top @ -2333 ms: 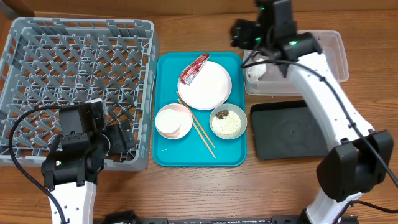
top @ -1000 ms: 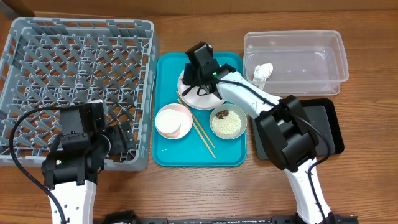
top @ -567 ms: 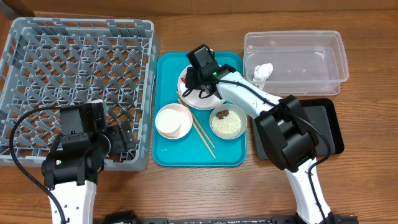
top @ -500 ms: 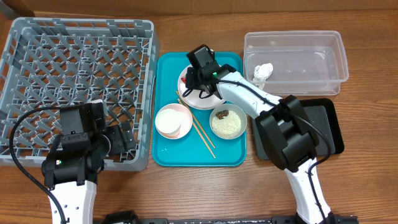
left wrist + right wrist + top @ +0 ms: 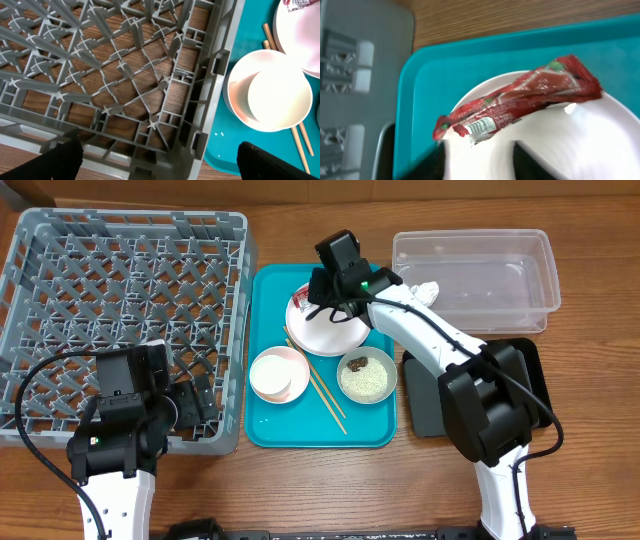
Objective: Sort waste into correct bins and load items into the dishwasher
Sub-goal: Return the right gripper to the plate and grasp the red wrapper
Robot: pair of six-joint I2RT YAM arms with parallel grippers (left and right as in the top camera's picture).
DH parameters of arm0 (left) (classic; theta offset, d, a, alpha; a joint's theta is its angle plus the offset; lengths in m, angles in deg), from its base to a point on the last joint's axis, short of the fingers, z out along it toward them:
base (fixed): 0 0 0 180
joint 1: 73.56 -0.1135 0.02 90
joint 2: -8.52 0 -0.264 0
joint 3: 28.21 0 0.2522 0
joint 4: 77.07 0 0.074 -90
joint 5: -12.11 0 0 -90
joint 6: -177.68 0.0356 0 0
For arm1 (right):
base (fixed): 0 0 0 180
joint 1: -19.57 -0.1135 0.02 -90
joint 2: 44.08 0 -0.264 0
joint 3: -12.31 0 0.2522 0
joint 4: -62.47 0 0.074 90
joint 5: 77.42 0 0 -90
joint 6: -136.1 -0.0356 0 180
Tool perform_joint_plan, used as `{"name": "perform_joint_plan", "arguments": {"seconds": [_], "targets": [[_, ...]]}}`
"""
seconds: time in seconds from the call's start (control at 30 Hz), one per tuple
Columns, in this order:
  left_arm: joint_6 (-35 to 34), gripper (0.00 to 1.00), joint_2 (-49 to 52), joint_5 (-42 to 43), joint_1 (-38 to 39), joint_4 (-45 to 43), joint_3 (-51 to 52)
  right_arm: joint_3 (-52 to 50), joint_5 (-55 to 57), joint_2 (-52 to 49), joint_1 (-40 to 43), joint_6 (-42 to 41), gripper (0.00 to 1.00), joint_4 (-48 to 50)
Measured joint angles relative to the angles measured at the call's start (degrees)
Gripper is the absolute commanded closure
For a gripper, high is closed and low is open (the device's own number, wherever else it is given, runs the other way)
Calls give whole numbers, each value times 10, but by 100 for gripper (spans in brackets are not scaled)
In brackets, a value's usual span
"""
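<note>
The red-and-white wrapper (image 5: 304, 293) lies on the white plate (image 5: 330, 330) at the back of the teal tray; in the right wrist view the wrapper (image 5: 520, 97) is just ahead of my fingers. My right gripper (image 5: 325, 292) (image 5: 480, 167) is open above the plate (image 5: 580, 145), holding nothing. The tissue wad (image 5: 424, 292) lies in the clear tub (image 5: 500, 275). The black tray (image 5: 450, 395) is partly under my right arm. The pink bowl (image 5: 270, 380) holds the white cup (image 5: 287, 370). The grey-green bowl (image 5: 366, 378) holds rice and a brown lump. My left gripper (image 5: 186, 404) (image 5: 160, 167) is open at the grey rack's (image 5: 120, 300) front right corner.
The teal tray (image 5: 262, 425) sits between the rack and the bins. A pair of chopsticks (image 5: 325, 395) lies on it between the bowls. In the left wrist view the rack wall (image 5: 200, 100) is beside the pink bowl (image 5: 240, 107).
My right gripper moved from the clear tub, where the tissue stays, to the plate. In the last second it drew back a little. The wrapper has moved a little. The left arm is still.
</note>
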Motion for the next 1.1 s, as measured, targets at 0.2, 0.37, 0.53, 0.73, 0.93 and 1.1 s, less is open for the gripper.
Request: {"name": "perform_joint_plan", "arguments": {"seconds": [0.2,0.37,0.53,0.73,0.93,1.1], "targets": [[0,0,0,0,0,-2,0,0,0,0,0,1,38,47],[0,0,0,0,0,-2,0,0,12,0,-3,-25,37,58],[0,0,0,0,0,-2,0,0,22,-1,-8,-63,38,92],[0,0,0,0,0,2,0,0,24,-23,-12,-132,38,94],[0,0,0,0,0,2,0,0,27,-48,-12,-189,38,94],[0,0,0,0,0,2,0,0,28,-54,-12,-204,40,95]]}}
